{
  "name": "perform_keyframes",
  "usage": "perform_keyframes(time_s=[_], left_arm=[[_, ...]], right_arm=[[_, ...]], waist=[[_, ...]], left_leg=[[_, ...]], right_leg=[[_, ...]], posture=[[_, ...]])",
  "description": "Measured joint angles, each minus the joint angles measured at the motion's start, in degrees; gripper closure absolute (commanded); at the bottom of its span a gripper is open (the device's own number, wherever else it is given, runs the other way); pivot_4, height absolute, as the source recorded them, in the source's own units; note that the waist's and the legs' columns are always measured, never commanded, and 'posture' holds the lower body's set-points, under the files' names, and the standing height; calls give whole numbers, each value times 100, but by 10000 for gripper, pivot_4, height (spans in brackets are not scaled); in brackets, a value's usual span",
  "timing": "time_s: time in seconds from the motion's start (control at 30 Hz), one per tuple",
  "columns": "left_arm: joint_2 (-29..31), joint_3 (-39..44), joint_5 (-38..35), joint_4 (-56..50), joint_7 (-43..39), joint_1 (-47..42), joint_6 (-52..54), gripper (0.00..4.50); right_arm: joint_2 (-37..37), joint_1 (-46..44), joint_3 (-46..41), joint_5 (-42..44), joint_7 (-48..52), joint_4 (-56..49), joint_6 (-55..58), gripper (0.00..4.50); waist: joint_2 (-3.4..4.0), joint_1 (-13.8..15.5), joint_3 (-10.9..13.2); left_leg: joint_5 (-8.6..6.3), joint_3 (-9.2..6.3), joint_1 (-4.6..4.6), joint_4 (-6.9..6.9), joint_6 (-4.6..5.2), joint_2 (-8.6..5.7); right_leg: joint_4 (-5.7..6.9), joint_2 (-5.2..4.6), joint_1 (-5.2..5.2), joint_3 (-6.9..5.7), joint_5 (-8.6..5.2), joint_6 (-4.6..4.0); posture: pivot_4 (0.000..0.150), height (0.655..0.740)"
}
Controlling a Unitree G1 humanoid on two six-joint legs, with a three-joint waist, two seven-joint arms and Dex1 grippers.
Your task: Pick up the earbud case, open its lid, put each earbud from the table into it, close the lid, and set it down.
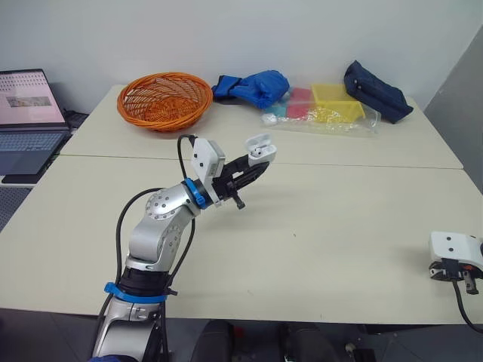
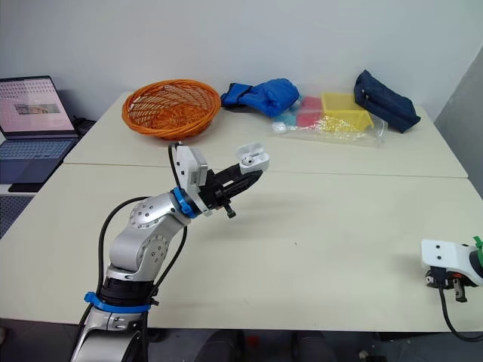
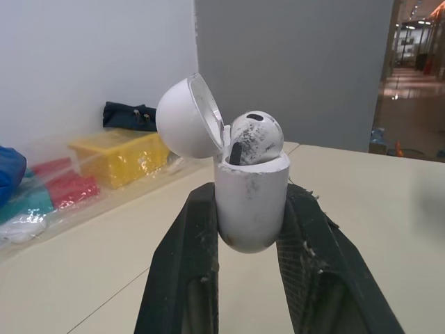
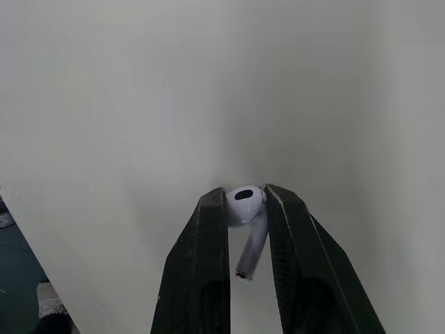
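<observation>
Pinching the open case (image 3: 252, 209) aloft in the left gripper (image 1: 256, 162), with one earbud (image 3: 256, 138) seated. Clamping the second earbud (image 4: 247, 223) in the right gripper (image 4: 245, 196), low by the table (image 1: 339, 226) edge. Now to regrip it, then across slowly, stem down into the empty slot.

Case (image 3: 250, 202): white plastic, looked smooth and glossy, with grey scuffs.
Earbud (image 4: 245, 205): white plastic, shone smooth and glossy.
Left jaws: black, looked matt, rubbed with pale marks.
Worktop (image 1: 317, 226): cream, looked smooth and matt.
Basket (image 1: 164, 98): orange woven strands, looked ribbed.
Blue bag (image 1: 256, 87): cloth, lay wrinkled.
Pouch (image 1: 377, 90): navy cloth, looked matt.
Wrap (image 1: 324, 121): clear film, shone, creased.
Left arm (image 1: 162, 215): silvery metal, had a satin sheen.
</observation>
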Motion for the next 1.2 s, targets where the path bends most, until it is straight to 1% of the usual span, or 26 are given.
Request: perform_keyframes(time_s=[0.13,0.4,0.77,0.87,1.0,1.2], left_arm=[[21,1,-9,0,2,-1,54,37544],[24,0,-16,1,-1,-35,78,37544],[25,0,-32,-18,5,34,105,37544],[24,0,-34,-17,13,33,106,37544],[22,0,-42,-19,21,33,116,37544],[24,0,-63,-156,21,44,179,37544]], right_arm=[[44,-30,-5,-9,-7,38,-13,41088],[130,-65,-116,-76,-124,127,-66,12840],[112,150,-260,-43,-23,59,11,12840],[105,216,-295,17,39,8,139,19174],[108,219,-292,15,99,-6,165,32990],[113,248,-309,-5,50,51,111,32990]], waist=[[-1,1,0],[-2,2,-1],[-2,12,-1],[-2,12,-1],[-2,9,-1],[-2,7,-1]], left_leg=[[0,2,0,1,0,0],[0,-4,2,1,0,0],[0,-6,1,1,0,-1],[0,-4,0,1,0,0],[0,0,2,4,0,-1],[0,-2,2,6,-1,-1]], right_leg=[[-2,0,2,2,0,1],[2,1,3,-2,1,0],[2,0,4,-4,0,0],[0,1,4,-2,0,0],[1,0,4,1,1,1],[2,0,6,0,2,1]], posture=[[1500,7400],[1500,7400],[1500,7400],[1500,7400],[1500,7400],[1500,7400]])
